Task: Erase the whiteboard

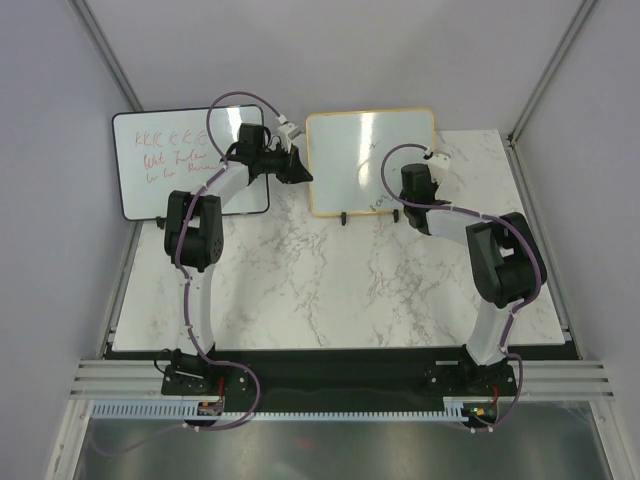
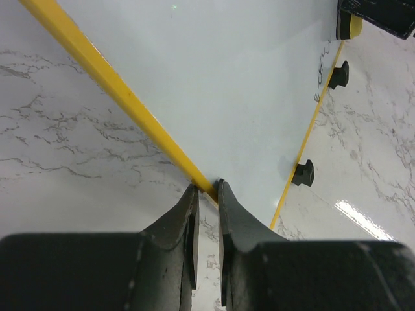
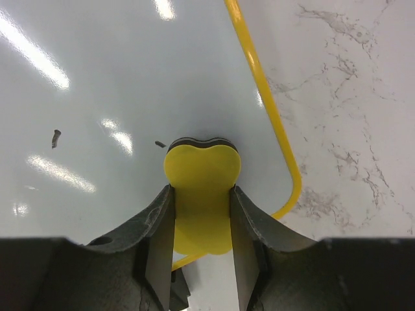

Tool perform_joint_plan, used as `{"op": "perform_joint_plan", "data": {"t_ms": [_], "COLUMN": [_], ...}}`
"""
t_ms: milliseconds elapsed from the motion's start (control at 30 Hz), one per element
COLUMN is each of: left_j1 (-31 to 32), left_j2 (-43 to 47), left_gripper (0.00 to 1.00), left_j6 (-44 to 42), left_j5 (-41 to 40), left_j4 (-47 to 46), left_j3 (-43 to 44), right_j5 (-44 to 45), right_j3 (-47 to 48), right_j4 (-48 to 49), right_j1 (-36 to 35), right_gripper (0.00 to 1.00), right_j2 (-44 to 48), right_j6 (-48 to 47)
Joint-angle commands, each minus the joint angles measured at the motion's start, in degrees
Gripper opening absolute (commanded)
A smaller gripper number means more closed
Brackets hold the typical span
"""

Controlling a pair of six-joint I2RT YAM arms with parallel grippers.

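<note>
The yellow-framed whiteboard (image 1: pixel 365 150) stands on black feet (image 2: pixel 303 173) at the back of the table. My left gripper (image 1: pixel 303 175) is at its left edge, and in the left wrist view (image 2: pixel 206 188) its jaws are shut on the yellow frame (image 2: pixel 117 87). My right gripper (image 1: pixel 405 200) is shut on a yellow heart-shaped eraser (image 3: pixel 201 172) and presses it flat on the board near the lower right corner. Small dark marks (image 3: pixel 56 136) remain left of the eraser. Faint handwriting (image 2: pixel 322 71) shows near the bottom edge.
A black-framed whiteboard (image 1: pixel 180 160) with red writing leans at the back left, behind my left arm. The marble tabletop (image 1: pixel 340 290) lies in front of both boards. Grey walls close in the back and sides.
</note>
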State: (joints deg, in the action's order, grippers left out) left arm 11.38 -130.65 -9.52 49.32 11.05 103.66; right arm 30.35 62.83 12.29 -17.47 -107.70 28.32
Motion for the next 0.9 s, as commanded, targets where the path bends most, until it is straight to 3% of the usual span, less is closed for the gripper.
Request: {"op": "perform_joint_plan", "data": {"t_ms": [0, 267, 433, 533, 800, 867], "left_j1": [0.2, 0.2, 0.2, 0.2, 0.1, 0.2], "left_j2": [2.9, 3.2, 3.3, 3.1, 3.0, 3.1], "left_gripper": [0.02, 0.02, 0.02, 0.02, 0.02, 0.02], "left_j6": [-3.8, -3.5, -3.5, -3.6, -3.8, -3.8], "left_j5": [0.3, 0.5, 0.6, 0.6, 0.7, 0.5], "left_j4": [-0.9, -0.9, -0.9, -0.9, -0.9, -0.9], "left_j3": [0.7, 0.5, 0.4, 0.6, 0.7, 0.8], "right_j5": [1.3, -0.6, -5.8, -7.8, -9.1, -8.6], "right_j3": [0.6, 7.8, 7.0, 7.7, 9.2, 10.6], "right_j4": [-1.8, -2.3, 3.8, 2.6, -5.9, -8.2], "right_j1": [-0.7, -9.2, -12.8, -12.7, -11.9, -11.6], "right_gripper": [0.00, 0.00, 0.00, 0.00, 0.00, 0.00], "right_j2": [-0.1, -7.0, -7.5, -6.4, -2.6, -2.9], "right_j6": [1.1, 0.2, -4.3, -12.3, -45.9, -49.8]}}
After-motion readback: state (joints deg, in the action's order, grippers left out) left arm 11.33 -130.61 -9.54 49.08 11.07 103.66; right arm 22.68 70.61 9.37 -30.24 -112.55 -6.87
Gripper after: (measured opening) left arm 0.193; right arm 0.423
